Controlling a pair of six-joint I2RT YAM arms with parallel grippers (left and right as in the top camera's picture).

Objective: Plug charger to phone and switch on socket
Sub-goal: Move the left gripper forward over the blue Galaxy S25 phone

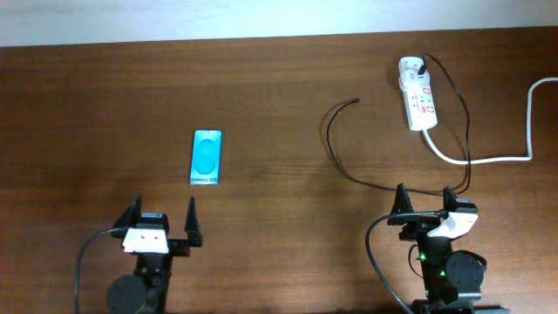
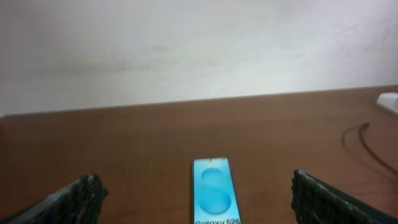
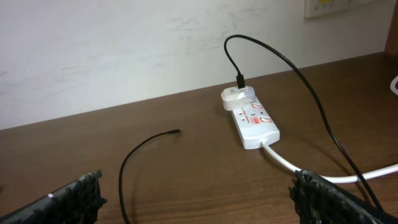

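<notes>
— Left gripper (image 1: 163, 208) and right gripper (image 1: 425, 193): how are they set?
— Both spread wide, nothing held; phone (image 1: 206, 157) is laid before the left; charger (image 1: 330, 144) (likely limp, light) is best pinched behind its tip, near the socket (image 1: 417, 98).

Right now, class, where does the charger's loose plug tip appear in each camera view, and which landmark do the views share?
Overhead: charger tip upper middle, left of the socket.
Left wrist: far right, mid-height.
Right wrist: left of centre.
Shared landmark: the white socket, right of the tip in every view.
</notes>
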